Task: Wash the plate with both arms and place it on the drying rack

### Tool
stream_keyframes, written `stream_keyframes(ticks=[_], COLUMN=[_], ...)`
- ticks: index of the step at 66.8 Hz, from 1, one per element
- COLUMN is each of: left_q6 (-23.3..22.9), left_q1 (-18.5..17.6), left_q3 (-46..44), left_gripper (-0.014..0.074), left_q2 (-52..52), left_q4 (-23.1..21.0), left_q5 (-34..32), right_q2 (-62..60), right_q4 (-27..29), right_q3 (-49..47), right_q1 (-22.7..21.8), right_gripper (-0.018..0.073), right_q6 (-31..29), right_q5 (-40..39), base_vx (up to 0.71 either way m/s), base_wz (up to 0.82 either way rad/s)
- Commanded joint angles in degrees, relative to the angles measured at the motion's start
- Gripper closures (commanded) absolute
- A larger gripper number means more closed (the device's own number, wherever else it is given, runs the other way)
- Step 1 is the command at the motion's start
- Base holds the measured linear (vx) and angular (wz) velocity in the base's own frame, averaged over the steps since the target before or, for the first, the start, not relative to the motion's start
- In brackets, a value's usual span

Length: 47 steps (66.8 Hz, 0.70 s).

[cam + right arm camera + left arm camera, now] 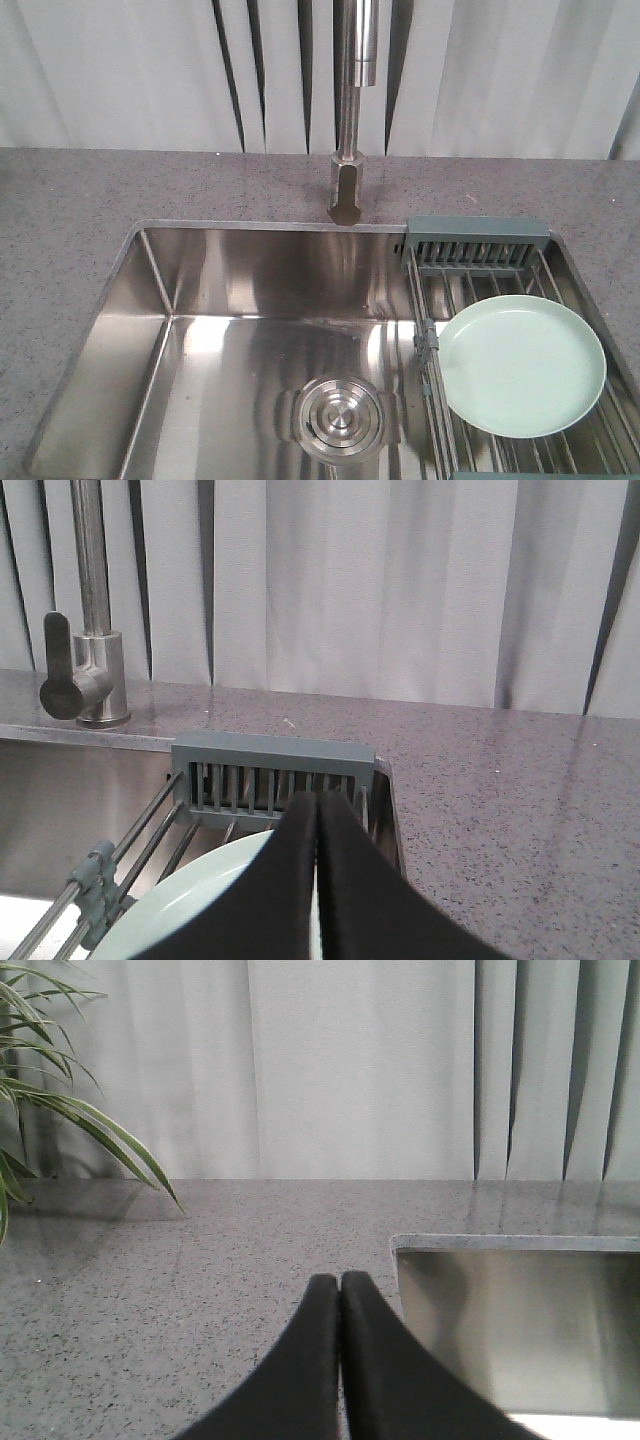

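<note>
The plate (522, 365) is lying face up on the wire bars of the drying rack (480, 255), just below and ahead of the right jaws (317, 805), which are pressed together and holding nothing. The left jaws (340, 1285) are likewise closed and empty, hovering over the tabletop (200, 1260) with the sink (230, 330) off to their right. Being round, the plate is showing no long axis; it is resting nearly flat, rim up. Whether washing is finished cannot be told: the plate is sitting where it should end.

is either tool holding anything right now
No. The left tool is shut on nothing above the counter, the right tool is shut and empty above the plate, which lies on the drying rack.
</note>
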Motion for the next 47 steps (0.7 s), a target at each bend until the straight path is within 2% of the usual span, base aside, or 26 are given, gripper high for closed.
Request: stream_keyframes(ticks=[1,47], left_q6=[-0.1,-0.1], left_q1=[-0.1,-0.1], left_q3=[-1.8,-1.8], left_gripper=[0.0603,0.0603], left_q2=[-0.8,-0.8], left_q4=[-0.5,-0.5], left_q5=[-4.3,-4.3], right_q2=[-0.2,-0.2], right_q4=[-1.4,-1.3], right_q3=[0.1,0.0], right_q1=[-0.3,-0.3], right_gripper=[0.0568,0.0568], right_q6=[0.4,0.4], right_q5=[-3.5,-3.6], base_vx=[0.0,0.0], base_wz=[0.0,0.0])
